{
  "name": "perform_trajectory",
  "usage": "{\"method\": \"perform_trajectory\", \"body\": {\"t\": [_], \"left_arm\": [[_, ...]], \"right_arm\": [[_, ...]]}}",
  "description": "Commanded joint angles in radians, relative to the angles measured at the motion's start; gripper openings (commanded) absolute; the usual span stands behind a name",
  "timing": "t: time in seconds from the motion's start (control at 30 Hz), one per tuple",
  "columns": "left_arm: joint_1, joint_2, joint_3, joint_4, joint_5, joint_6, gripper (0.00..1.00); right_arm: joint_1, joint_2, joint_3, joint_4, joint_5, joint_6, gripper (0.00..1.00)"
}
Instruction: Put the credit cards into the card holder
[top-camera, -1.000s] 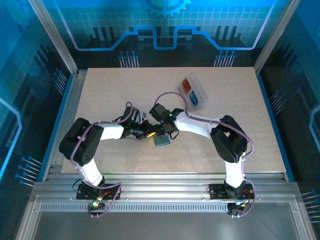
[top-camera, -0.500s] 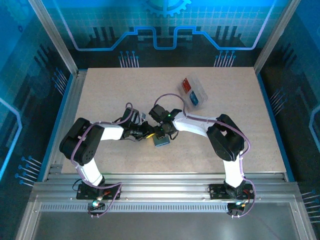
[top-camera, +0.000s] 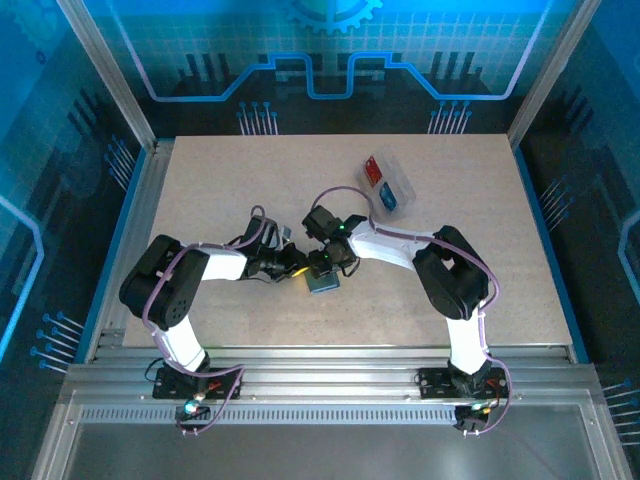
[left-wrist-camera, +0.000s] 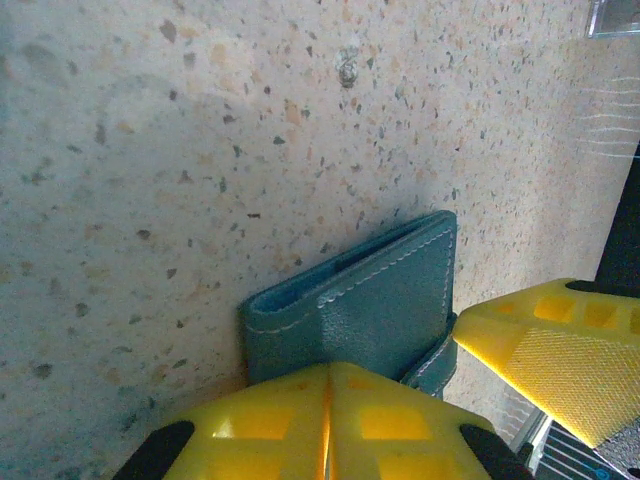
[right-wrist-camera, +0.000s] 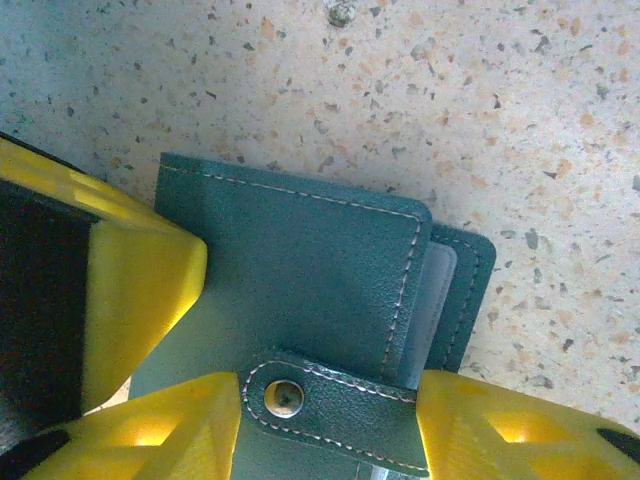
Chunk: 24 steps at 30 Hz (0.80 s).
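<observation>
On the desk (top-camera: 230, 190), the left claw (left-wrist-camera: 328, 378), fingers together, seems to press the card holder (top-camera: 322, 284) at its left edge; the right claw (right-wrist-camera: 330, 430), apart, straddles its strap (right-wrist-camera: 345, 398).

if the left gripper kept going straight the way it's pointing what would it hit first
The card holder: it lies directly ahead of the left gripper, right at its shut fingertips and apparently touching them, though contact is hard to judge.
</observation>
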Motion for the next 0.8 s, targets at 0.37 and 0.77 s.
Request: {"method": "perform_trajectory", "body": {"t": [0.37,0.77], "left_arm": [[0.008,0.035,-0.032,0.065,0.111,-0.072,0.15],[0.015,0.040,0.000,0.001,0.113,-0.064,0.15]], "right_arm": [[0.073,0.114,0.003,0.020,-0.139,-0.073,0.56],[0.122,0.194,0.073,-0.051,-0.039,-0.085,0.42]]}}
